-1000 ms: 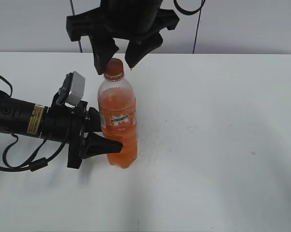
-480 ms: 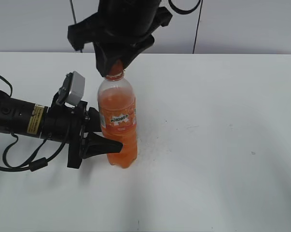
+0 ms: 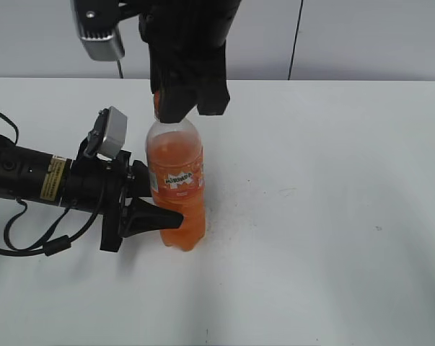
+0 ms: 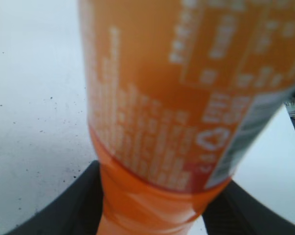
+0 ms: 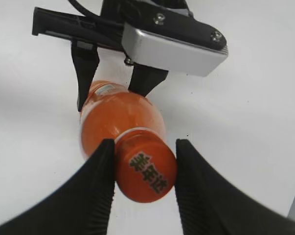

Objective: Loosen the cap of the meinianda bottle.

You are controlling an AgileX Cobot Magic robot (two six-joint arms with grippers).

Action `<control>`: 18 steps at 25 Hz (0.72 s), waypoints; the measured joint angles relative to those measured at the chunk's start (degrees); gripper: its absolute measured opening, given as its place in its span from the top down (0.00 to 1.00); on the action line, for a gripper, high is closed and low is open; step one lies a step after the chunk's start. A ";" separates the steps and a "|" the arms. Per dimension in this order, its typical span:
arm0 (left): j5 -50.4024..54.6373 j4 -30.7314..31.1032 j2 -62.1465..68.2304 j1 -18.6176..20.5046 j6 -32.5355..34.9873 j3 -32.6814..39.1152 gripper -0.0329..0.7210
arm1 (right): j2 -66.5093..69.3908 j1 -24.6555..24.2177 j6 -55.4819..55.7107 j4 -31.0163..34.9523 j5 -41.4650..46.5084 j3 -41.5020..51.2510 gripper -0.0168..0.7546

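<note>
From the left, the left tool reaches in low across the white worktop, its fingers clamped on either side of the meinianda bottle below the label. The bottle stands upright a little left of the middle. Above it the right tool comes straight down, both fingers pressed against the orange cap, gripping it.

White table, faint dark specks, pale wall behind
</note>
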 joint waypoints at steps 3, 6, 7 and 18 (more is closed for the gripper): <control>0.00 0.00 0.00 0.00 0.07 0.00 0.47 | 0.00 0.00 -1.81 0.12 0.12 0.00 0.62; 0.00 0.04 0.00 0.00 0.07 0.00 0.47 | 0.00 0.00 -2.46 0.14 0.13 -0.07 0.62; 0.00 0.04 0.00 0.00 0.07 0.00 0.47 | 0.00 0.00 -2.51 0.14 0.18 -0.13 0.62; -0.05 0.04 0.00 0.00 0.07 0.00 0.47 | 0.10 0.00 -2.97 0.04 1.09 -1.07 0.62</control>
